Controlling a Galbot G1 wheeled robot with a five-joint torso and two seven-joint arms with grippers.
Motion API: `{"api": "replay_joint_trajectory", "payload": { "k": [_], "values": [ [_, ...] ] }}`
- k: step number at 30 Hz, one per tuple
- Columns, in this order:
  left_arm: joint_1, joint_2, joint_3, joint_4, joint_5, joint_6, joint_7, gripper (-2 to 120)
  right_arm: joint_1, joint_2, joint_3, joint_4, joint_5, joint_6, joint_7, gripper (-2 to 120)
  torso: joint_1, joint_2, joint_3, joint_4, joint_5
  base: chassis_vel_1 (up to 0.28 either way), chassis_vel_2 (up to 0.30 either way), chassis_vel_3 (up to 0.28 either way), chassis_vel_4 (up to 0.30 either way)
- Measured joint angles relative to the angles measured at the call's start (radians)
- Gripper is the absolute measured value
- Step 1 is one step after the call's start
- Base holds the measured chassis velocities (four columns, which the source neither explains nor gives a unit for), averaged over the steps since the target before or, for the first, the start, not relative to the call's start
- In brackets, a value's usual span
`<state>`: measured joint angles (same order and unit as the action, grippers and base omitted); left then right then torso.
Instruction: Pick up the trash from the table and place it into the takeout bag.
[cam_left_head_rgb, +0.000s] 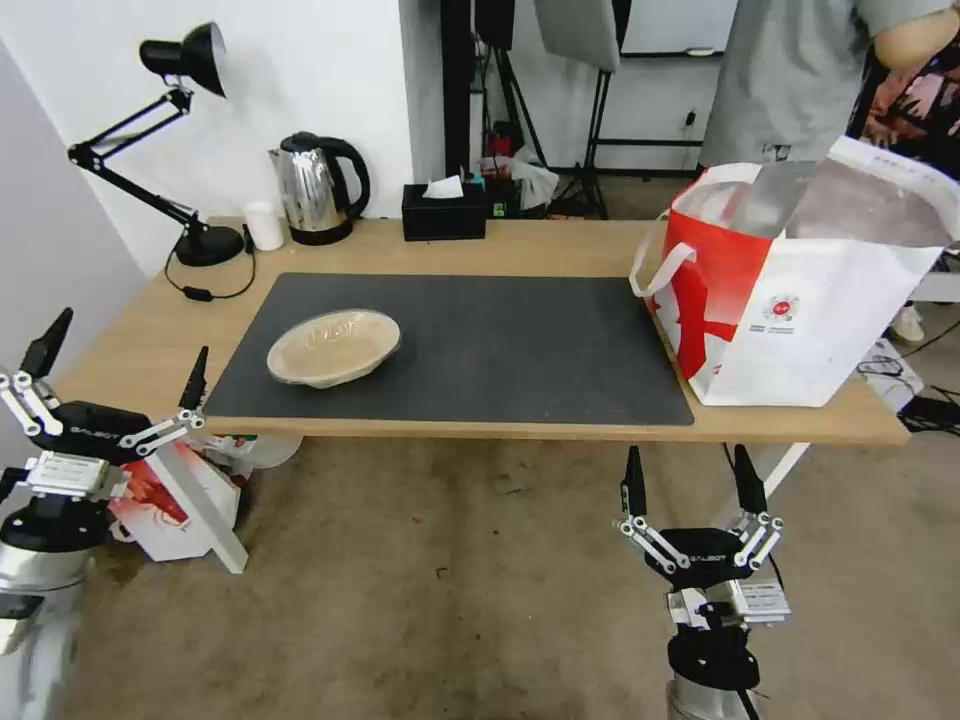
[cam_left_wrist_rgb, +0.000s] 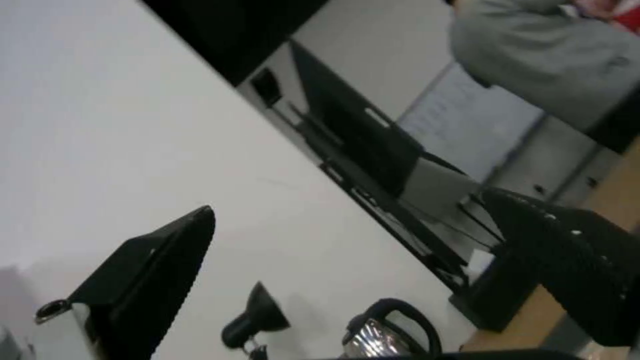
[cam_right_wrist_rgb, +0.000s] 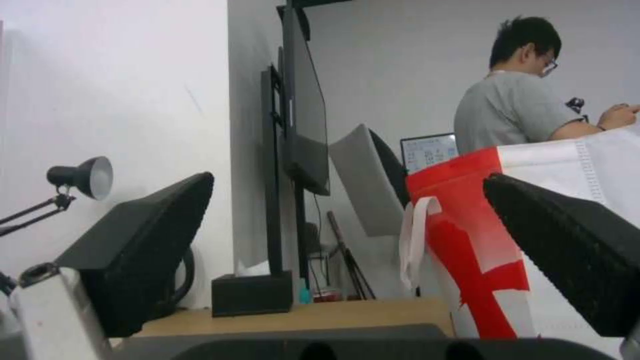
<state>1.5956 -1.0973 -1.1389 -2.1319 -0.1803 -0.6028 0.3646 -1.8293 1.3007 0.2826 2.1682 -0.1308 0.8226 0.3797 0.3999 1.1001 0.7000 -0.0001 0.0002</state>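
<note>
One piece of trash, a shallow oval tan lidded container (cam_left_head_rgb: 334, 347), lies on the left part of the dark grey mat (cam_left_head_rgb: 500, 350) on the light-wood table (cam_left_head_rgb: 560, 245). The red-and-white takeout bag (cam_left_head_rgb: 800, 290) stands open on the table's right end, its foil lining showing; the right wrist view shows the takeout bag (cam_right_wrist_rgb: 467, 240) too. My left gripper (cam_left_head_rgb: 135, 332) hangs open off the table's left front corner, above the tabletop's level. My right gripper (cam_left_head_rgb: 687, 455) is open in front of the table's front edge, below the bag. Both are empty, with fingers (cam_left_wrist_rgb: 153, 270) and fingers (cam_right_wrist_rgb: 133, 240) spread wide.
Along the table's back edge stand a black desk lamp (cam_left_head_rgb: 190, 60), a small white cup (cam_left_head_rgb: 264, 225), a steel kettle (cam_left_head_rgb: 315, 185) and a black tissue box (cam_left_head_rgb: 443, 212). A white box with red print (cam_left_head_rgb: 170, 500) sits on the floor by the slanted left leg. A person (cam_left_head_rgb: 790, 80) stands behind the bag.
</note>
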Motion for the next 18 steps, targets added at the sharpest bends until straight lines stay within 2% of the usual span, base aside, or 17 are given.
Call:
{"api": "replay_joint_trajectory", "payload": {
  "k": [2,3,5,6,8,18],
  "values": [
    [-0.006,0.028,0.022,0.014,-0.001,0.023,0.022,100,0.0,0.0,0.0,0.0,0.0,0.0,0.0,100,0.0,0.0,0.0,0.0004,0.0012,0.0,0.0,0.0,0.0],
    [-0.009,0.029,0.049,0.027,-0.001,0.034,0.034,100,0.0,0.0,0.0,0.0,0.0,0.0,0.0,100,0.0,0.0,0.0,0.0,-0.0009,0.0,0.0,0.0,0.0],
    [-0.015,0.031,0.071,0.035,-0.01,0.043,0.044,100,0.0,0.0,0.0,0.0,0.0,0.0,0.0,100,0.0,0.0,0.0,-0.0004,-0.0022,0.0,0.0,0.0,0.0],
    [-0.017,0.032,0.081,0.038,-0.021,0.049,0.048,100,0.0,0.0,0.0,0.0,0.0,0.0,0.0,100,0.0,0.0,0.0,-0.0006,0.0005,0.0,0.0,0.0,0.0],
    [-0.017,0.028,0.096,0.042,-0.039,0.057,0.05,100,0.0,0.0,0.0,0.0,0.0,0.0,0.0,100,0.0,0.0,0.0,0.0001,-0.0005,0.0,0.0,0.0,0.0],
    [-0.031,0.009,0.114,0.051,-0.049,0.066,0.064,100,0.0,0.0,0.0,0.0,0.0,0.0,0.0,100,0.0,0.0,0.0,0.0001,0.0,0.0,0.0,0.0,0.0]
  ]
}}
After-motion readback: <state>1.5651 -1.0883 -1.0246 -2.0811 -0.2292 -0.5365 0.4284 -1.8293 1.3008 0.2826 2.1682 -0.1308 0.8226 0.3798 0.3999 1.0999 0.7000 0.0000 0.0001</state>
